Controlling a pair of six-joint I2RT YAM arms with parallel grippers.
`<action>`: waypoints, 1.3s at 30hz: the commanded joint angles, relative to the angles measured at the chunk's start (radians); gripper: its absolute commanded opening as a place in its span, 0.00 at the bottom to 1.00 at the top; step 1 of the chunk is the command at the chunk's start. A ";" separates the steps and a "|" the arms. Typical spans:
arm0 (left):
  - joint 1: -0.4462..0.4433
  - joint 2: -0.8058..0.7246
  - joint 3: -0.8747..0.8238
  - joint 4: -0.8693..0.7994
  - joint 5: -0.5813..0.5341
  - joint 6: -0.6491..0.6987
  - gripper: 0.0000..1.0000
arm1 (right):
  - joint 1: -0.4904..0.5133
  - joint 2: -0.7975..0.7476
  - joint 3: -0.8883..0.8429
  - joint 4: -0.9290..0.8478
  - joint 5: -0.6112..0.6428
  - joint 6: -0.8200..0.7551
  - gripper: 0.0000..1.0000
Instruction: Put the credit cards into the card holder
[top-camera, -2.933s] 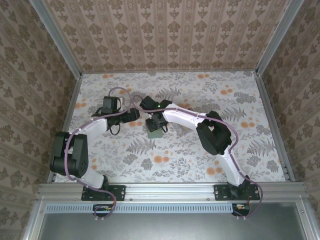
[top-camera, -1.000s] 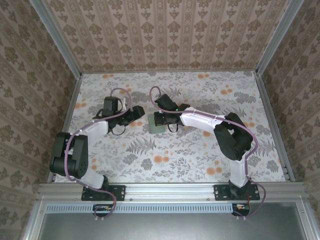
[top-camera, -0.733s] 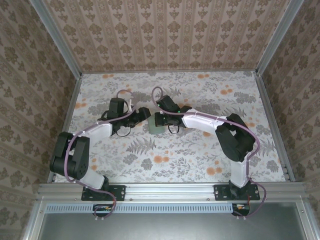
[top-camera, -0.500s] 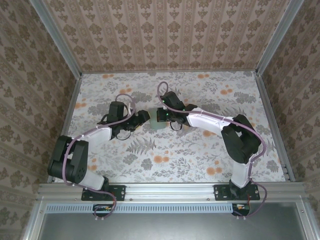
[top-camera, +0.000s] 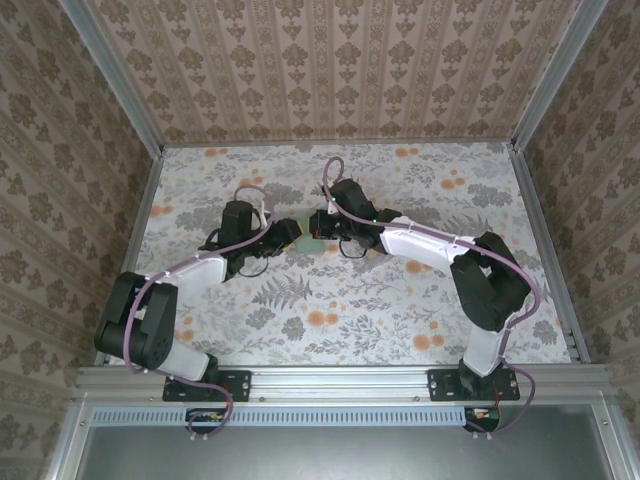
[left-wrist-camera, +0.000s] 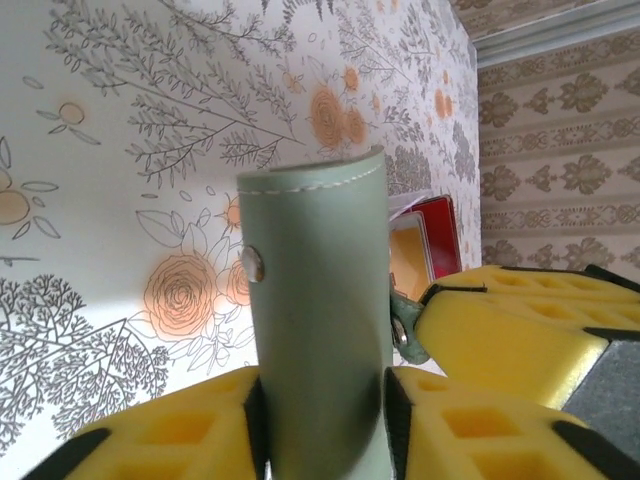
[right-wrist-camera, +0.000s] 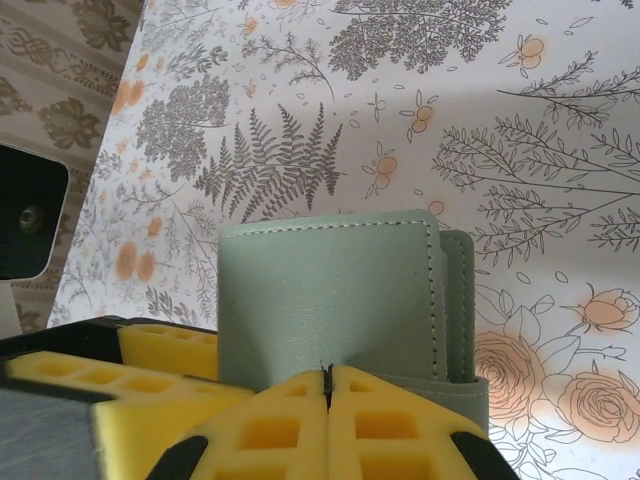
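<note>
In the top view the two arms meet at the middle of the table (top-camera: 420, 300), slightly left of centre. The left gripper (top-camera: 293, 232) and right gripper (top-camera: 322, 228) are nose to nose, with a sliver of the green wallet (top-camera: 311, 242) between them. In the left wrist view the wallet (left-wrist-camera: 320, 300) stands upright at centre, lifted off the table, with its stitched, rounded fold at the top. The left gripper (left-wrist-camera: 325, 405) clamps it at the bottom of the frame, one yellow pad pressed on each flat face. At right, a pad of the right gripper (left-wrist-camera: 520, 310) pinches a thin leaf of the wallet that carries a snap. Behind it, at centre right, the red card (left-wrist-camera: 447, 235) and orange card (left-wrist-camera: 408, 262) sit up off the table with the wallet, partly hidden. In the right wrist view the right gripper (right-wrist-camera: 327, 385) sits at lower centre, its pads meeting at a hairline, and the wallet (right-wrist-camera: 320, 300) rises just beyond them, one panel facing the camera. The wallet looks light, soft and floppy, so I judge it is best held across both faces low down, leaving the leaves free to part. Its smooth skin may slide under a weak pinch. The cards look thin, stiff and slick, and are best nipped by a free edge.
</note>
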 joint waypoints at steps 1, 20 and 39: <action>0.000 0.002 0.011 0.040 0.023 -0.003 0.31 | -0.014 -0.047 -0.026 0.066 -0.074 0.045 0.00; 0.114 -0.123 -0.056 -0.026 0.104 0.068 0.00 | -0.076 -0.040 -0.123 0.035 -0.090 -0.005 0.10; 0.141 -0.127 -0.014 0.059 0.278 0.041 0.00 | -0.111 0.023 -0.146 0.181 -0.365 0.057 0.45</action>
